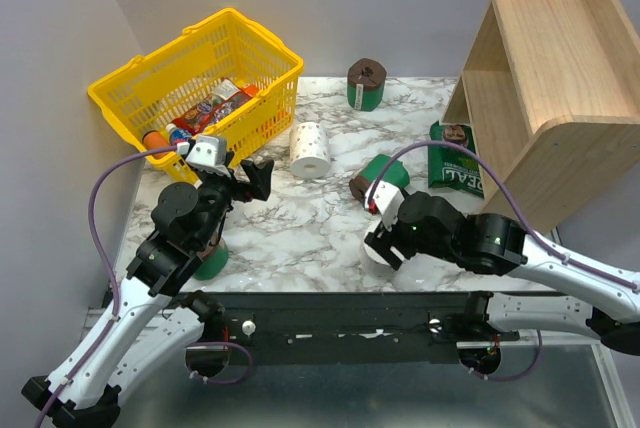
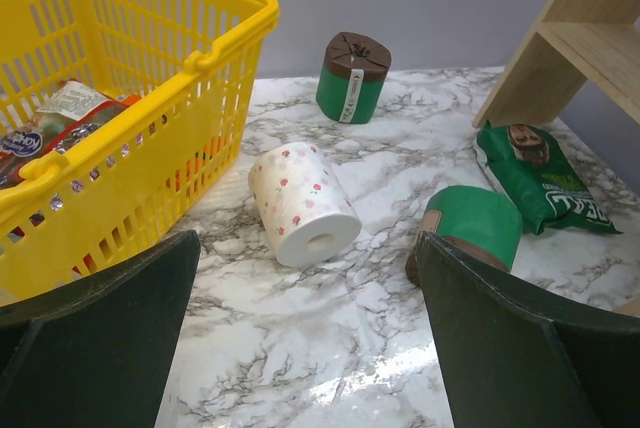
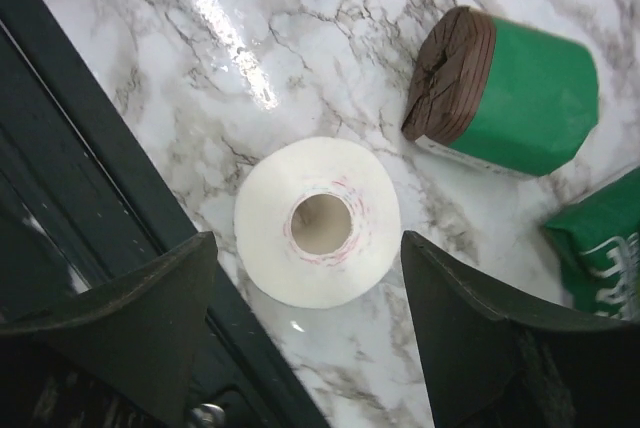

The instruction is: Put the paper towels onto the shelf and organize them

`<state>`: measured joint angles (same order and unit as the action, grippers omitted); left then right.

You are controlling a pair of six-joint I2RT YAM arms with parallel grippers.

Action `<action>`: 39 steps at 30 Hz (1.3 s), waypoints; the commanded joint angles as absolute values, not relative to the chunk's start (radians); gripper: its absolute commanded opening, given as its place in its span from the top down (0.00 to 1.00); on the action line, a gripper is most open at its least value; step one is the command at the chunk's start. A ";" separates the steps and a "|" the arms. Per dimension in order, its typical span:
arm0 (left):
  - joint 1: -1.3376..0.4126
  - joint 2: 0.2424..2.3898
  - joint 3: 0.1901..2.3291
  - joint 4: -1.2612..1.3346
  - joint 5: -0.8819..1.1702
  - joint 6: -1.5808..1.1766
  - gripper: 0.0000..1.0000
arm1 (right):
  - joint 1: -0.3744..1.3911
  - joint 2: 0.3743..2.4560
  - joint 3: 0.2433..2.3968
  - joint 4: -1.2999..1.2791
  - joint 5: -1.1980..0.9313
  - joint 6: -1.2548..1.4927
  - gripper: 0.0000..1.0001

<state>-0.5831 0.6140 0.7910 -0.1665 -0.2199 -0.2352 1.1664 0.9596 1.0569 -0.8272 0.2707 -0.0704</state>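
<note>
Right end effector (image 3: 305, 248) apart over an upright white roll (image 3: 318, 220).
It stands on the table (image 3: 300, 48), centre frame; I would keep it centred, close softly, then lift toward the shelf (image 1: 560, 58) at upper right. Left end effector (image 2: 307, 248) also apart.

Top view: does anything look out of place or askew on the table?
Yes. A white roll and a green roll lie tipped on their sides mid-table, and a green bag lies flat by the shelf foot, though it is no towel. Nothing looks spilled or damaged.
</note>
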 commanded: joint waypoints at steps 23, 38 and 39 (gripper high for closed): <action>-0.588 0.615 0.793 -0.170 -0.255 -0.236 0.01 | 1.172 1.299 1.097 -0.907 0.397 0.571 0.20; -0.589 0.615 0.793 -0.173 -0.255 -0.236 0.01 | 1.172 1.388 1.065 -0.896 0.482 0.584 0.25; -0.588 0.617 0.795 -0.172 -0.255 -0.238 0.01 | 1.172 1.396 1.062 -0.894 0.479 0.584 0.26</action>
<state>-0.5831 0.6182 0.7906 -0.1673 -0.2337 -0.2356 1.1664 1.3678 1.0832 -0.8997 0.4274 0.5583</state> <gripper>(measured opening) 0.988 0.759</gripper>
